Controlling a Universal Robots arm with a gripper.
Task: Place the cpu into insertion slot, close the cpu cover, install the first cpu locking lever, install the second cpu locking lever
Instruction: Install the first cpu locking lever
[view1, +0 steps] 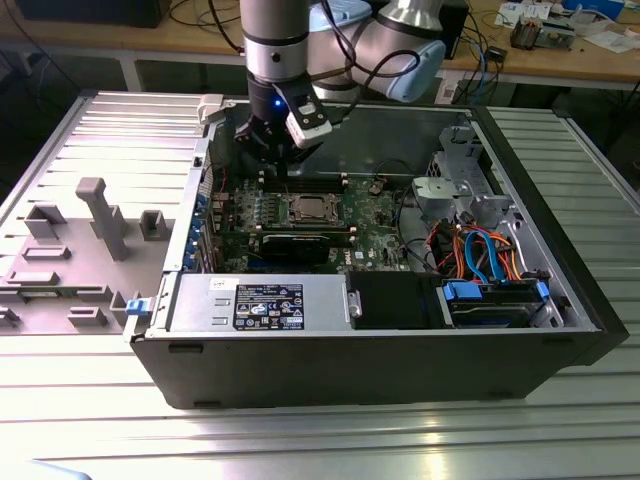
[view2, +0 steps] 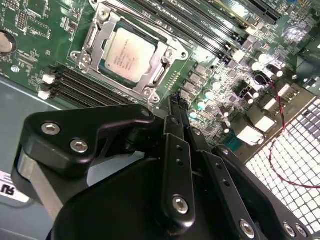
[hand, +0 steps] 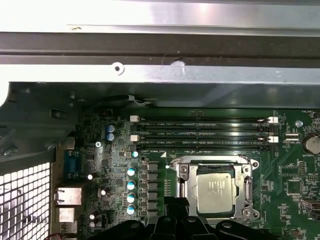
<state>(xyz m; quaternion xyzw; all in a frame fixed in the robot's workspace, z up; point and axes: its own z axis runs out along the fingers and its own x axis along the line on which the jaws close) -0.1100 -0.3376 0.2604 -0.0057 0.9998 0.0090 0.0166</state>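
A slatted metal table (view1: 400, 440) carries the open computer case (view1: 350, 370) in the exterior view, with a workbench (view1: 600, 60) behind it. The gripper (view1: 280, 165) hangs inside the case just beyond the cpu (view1: 306, 209), near the case's far wall. We see the memory slots between the two, while the black graphics card (view1: 295, 243) lies close on the cpu's near side. The arm does not hide the fingertips here.

In the second wrist view the cpu lies flat in the insertion slot (view2: 156, 75) and the cpu cover (view2: 95, 37) is down around it. The gripper (view2: 176, 102) has its fingers pressed together, holding nothing, and their tips hover just beside the cover's corner. Whether the locking levers are hooked we cannot tell. The gripper body blocks the board beneath it.

In the first wrist view the memory slots (hand: 200, 131) lie between the cpu and the case wall (hand: 150, 75). The frame's edge cuts off the gripper.
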